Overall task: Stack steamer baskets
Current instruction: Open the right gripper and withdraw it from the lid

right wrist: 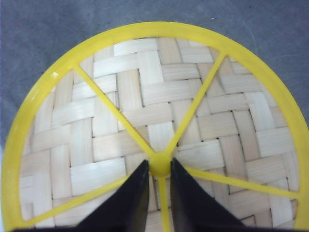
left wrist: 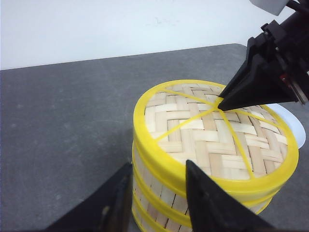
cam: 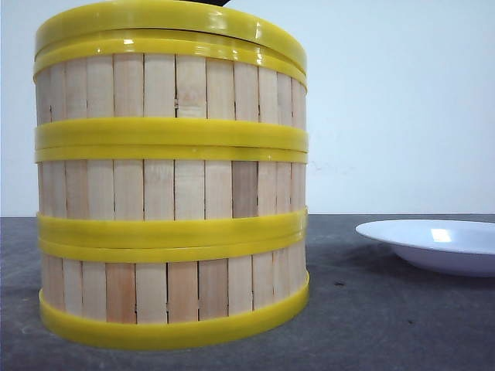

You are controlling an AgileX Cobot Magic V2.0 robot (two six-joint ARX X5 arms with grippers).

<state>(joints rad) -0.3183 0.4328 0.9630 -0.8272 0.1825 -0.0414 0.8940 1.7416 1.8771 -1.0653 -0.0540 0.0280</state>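
Three round pale-slatted steamer baskets with yellow rims are stacked on the grey bench. The flat woven-bamboo lid is seated on top, its yellow knob pinched by the right tool. The left tool, parted, is positioned beside the stack. If the knob is released off-centre, the lid could be dragged askew.

The stack of baskets stands tall on the tabletop, capped by a lid. The right gripper occupies the lid's centre, its fingers pinching the knob. A plate lies near the stack's right side. Bare tabletop stretches on the stack's other side.
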